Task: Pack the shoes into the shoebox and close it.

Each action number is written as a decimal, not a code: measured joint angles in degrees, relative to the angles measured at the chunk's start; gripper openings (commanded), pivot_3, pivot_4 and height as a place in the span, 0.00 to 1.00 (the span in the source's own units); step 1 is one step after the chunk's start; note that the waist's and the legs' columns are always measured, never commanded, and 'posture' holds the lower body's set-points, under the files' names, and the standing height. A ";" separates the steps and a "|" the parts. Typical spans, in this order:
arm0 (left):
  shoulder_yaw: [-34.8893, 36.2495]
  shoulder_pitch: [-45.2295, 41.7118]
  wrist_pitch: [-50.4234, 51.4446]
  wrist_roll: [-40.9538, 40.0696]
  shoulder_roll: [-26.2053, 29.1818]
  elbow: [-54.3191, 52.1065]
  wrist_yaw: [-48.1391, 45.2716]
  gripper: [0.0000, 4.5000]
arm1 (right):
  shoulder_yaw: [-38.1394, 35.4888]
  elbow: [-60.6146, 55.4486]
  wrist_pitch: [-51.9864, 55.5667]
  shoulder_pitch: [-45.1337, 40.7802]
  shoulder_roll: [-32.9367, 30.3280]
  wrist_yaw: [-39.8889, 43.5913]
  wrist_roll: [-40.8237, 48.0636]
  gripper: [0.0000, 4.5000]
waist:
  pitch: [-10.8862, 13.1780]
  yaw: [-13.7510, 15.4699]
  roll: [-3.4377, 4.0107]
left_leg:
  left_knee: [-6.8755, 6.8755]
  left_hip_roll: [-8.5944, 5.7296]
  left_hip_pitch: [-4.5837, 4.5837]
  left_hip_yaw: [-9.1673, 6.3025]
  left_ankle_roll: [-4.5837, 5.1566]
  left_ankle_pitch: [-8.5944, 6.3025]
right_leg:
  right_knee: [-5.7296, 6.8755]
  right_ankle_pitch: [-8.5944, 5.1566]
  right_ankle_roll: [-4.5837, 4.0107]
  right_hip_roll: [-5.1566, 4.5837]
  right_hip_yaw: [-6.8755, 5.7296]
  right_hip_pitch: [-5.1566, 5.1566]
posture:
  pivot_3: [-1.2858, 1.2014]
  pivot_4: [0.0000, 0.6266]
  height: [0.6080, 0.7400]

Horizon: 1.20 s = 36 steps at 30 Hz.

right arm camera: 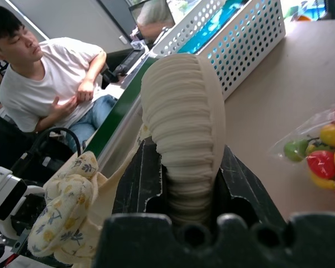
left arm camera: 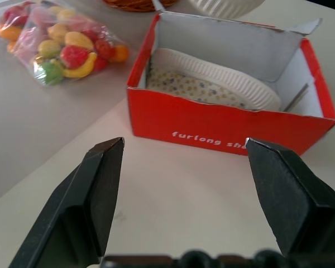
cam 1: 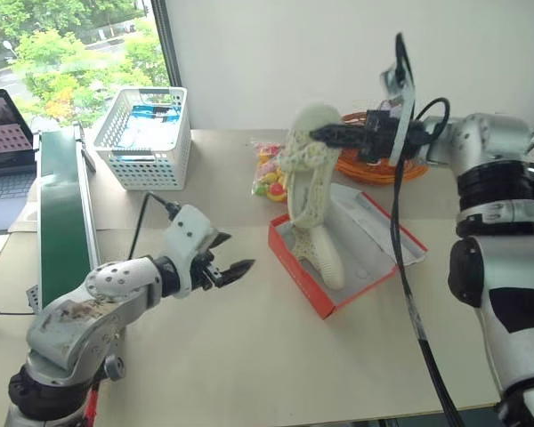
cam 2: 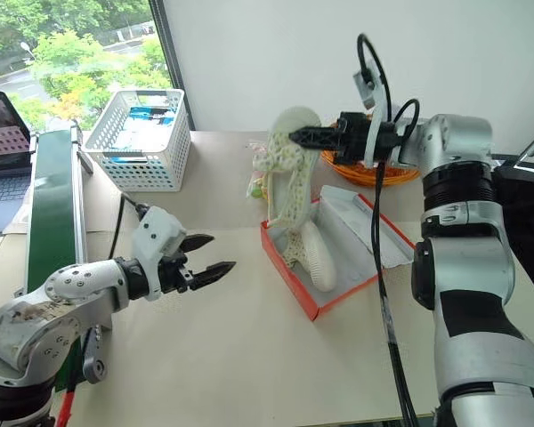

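Observation:
The red-orange shoebox (cam 1: 295, 276) lies open on the table, its white lid (cam 1: 387, 240) folded out to the right. One cream shoe (left arm camera: 212, 84) lies on its side inside the box. The second cream shoe (cam 1: 304, 169) hangs upright over the box with its lower end still above it. My right gripper (cam 1: 325, 135) is shut on this shoe's ribbed upper end (right arm camera: 181, 111). To the left of the box, well above the table, my left gripper (cam 1: 236, 253) stands open with nothing between its fingers (left arm camera: 103, 184).
A bag of colourful candies (cam 1: 269, 169) lies behind the box. An orange woven basket (cam 1: 383, 169) sits at the back right and a white mesh basket (cam 1: 147, 133) at the back left. A green belt (cam 1: 62, 205) and a laptop (cam 1: 4, 133) line the left side. A seated person (right arm camera: 50, 72) is in the right wrist view.

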 measured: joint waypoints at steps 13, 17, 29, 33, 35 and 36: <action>-0.33 1.41 0.08 -0.05 -0.27 -2.42 1.74 0.82 | 0.63 8.76 -7.04 6.14 1.46 2.29 -6.19 0.11 | 0.00 0.41 0.00 | 0.07 -0.02 0.00 -0.01 0.00 0.00 | 0.02 0.01 0.01 -0.01 0.00 0.04 | 0.52 0.24 1.00; -0.84 1.42 0.10 0.05 -0.26 -2.51 2.54 0.82 | 0.44 10.19 -9.09 7.11 1.65 1.94 -7.39 0.11 | 0.00 0.21 0.00 | 0.07 -0.01 0.03 -0.01 0.00 0.00 | 0.03 0.00 0.01 0.01 0.01 0.06 | 0.52 0.24 1.00; -2.26 0.59 0.10 0.28 -0.20 -2.50 3.10 0.82 | 7.75 6.41 -19.86 12.58 3.61 0.33 -17.78 0.11 | 0.00 0.30 0.01 | 0.11 -0.03 0.11 -0.03 -0.01 0.01 | 0.05 0.01 0.03 0.00 0.01 0.14 | 0.52 0.24 1.00; -2.73 0.44 0.10 0.42 -0.19 -2.50 3.18 0.82 | 13.80 -0.45 -27.11 14.88 2.51 1.88 -22.81 0.11 | -0.01 0.75 0.01 | 0.16 -0.06 0.12 -0.05 -0.01 0.01 | 0.05 0.01 0.07 -0.03 -0.01 0.21 | 0.52 0.24 1.00; -2.96 0.39 0.09 0.68 -0.19 -2.49 3.19 0.82 | 15.68 -2.81 -29.07 15.19 1.92 3.21 -24.43 0.11 | -0.01 0.91 0.02 | 0.18 -0.07 0.12 -0.06 -0.01 0.01 | 0.04 0.01 0.08 -0.03 -0.02 0.23 | 0.52 0.24 1.00; -3.09 0.35 0.09 0.81 -0.19 -2.48 3.21 0.82 | 16.64 -3.75 -30.05 15.38 1.57 3.91 -24.99 0.11 | -0.01 1.01 0.02 | 0.19 -0.07 0.12 -0.06 -0.01 0.01 | 0.04 0.01 0.08 -0.03 -0.02 0.23 | 0.52 0.24 1.00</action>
